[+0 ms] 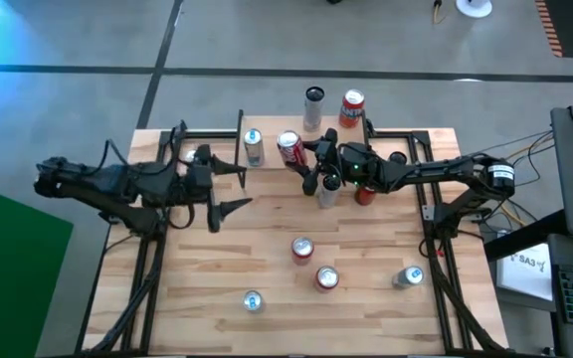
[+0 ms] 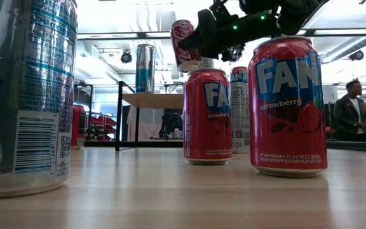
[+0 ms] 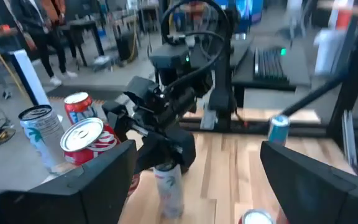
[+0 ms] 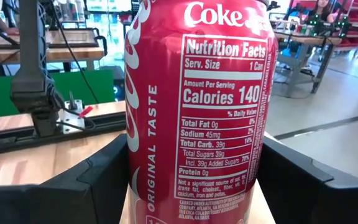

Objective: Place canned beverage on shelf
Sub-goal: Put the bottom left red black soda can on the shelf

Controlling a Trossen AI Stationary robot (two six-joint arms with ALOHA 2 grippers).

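Observation:
A red Coke can [image 4: 194, 99] hangs in the air over the table's far middle, with my right gripper [image 1: 304, 159] shut on it. In the low view the can [image 2: 184, 44] shows tilted, just right of and above the shelf [image 2: 151, 100]. The shelf is a small riser with a light wooden top and black legs, and a tall silver can [image 2: 145, 67] stands on it. My left gripper [image 1: 235, 189] is open above the table's left half, pointing toward the right arm, with nothing between its fingers. My right gripper pinches the Coke can's side wall [image 4: 135, 155] between its two fingers, one on each side of the can's body. The fingers come roughly level from the table's right. The can is lifted clear and tilted.
A slim can [image 1: 326, 189] and a red can [image 1: 366, 191] stand under the right arm. Two red Fanta cans [image 1: 301, 249] [image 1: 326, 278] and two silver-blue cans [image 1: 253, 300] [image 1: 409, 276] stand near the front. A red can [image 1: 254, 147] stands at the far left. People [image 2: 354, 108] are beyond the table.

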